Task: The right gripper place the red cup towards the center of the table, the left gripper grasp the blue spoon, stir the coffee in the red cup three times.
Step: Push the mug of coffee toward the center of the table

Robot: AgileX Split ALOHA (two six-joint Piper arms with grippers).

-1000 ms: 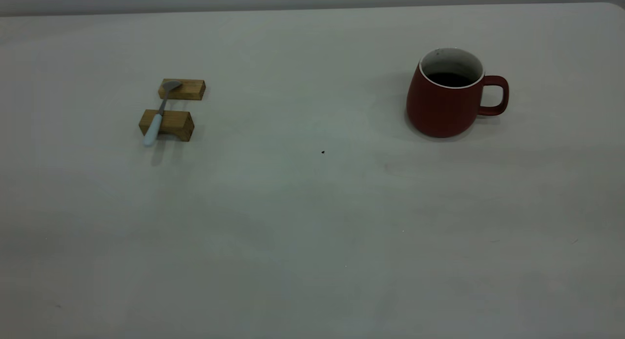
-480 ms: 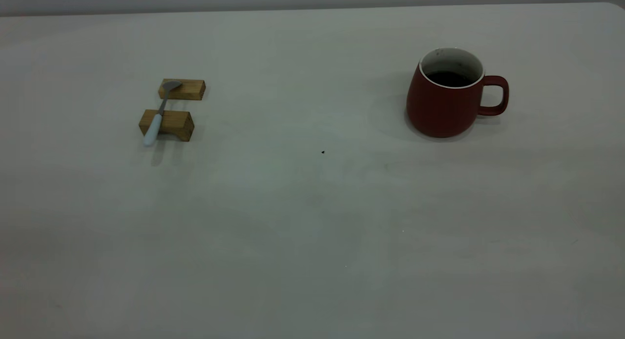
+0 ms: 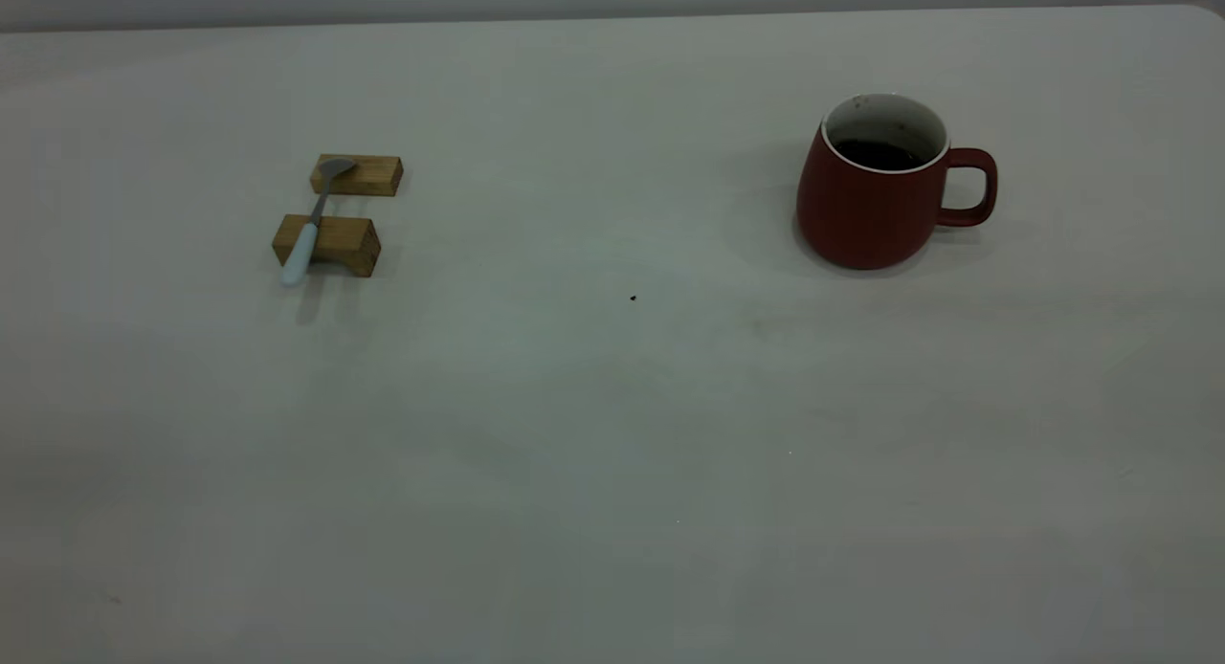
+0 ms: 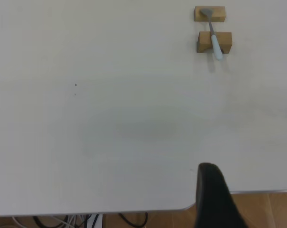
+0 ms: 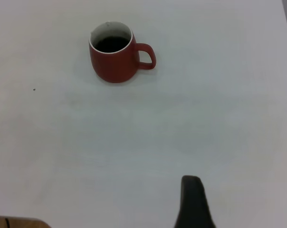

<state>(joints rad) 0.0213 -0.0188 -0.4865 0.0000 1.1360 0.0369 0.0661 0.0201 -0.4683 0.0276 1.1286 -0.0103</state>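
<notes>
Black fingertips are all I get of either arm. One finger of the left gripper [image 4: 215, 199] shows low in its wrist view, over the near table edge; one finger of the right gripper [image 5: 193, 204] shows the same way in its own view. Both claws are spread. Neither arm appears in the exterior view, and both sit well back from their targets.

Farther out on the table [image 3: 612, 434], the red cup [image 3: 873, 193] stands upright towards the right side, its loop handle [image 3: 971, 188] pointing away from centre. It is matte dark red with a white inside and thin white rim, and the coffee [image 3: 879, 154] lies dark and well below the rim. I judge it ceramic: stiff, fairly heavy, likely to slosh if jerked. I would take the handle or pinch the wall at the rim.

On the left, the blue spoon [image 3: 308, 232] bridges two wooden blocks [image 3: 327, 244], with its pale handle overhanging the nearer block and its grey bowl on the farther one. It looks light, stiff and slippery; I would grip the raised handle.
</notes>
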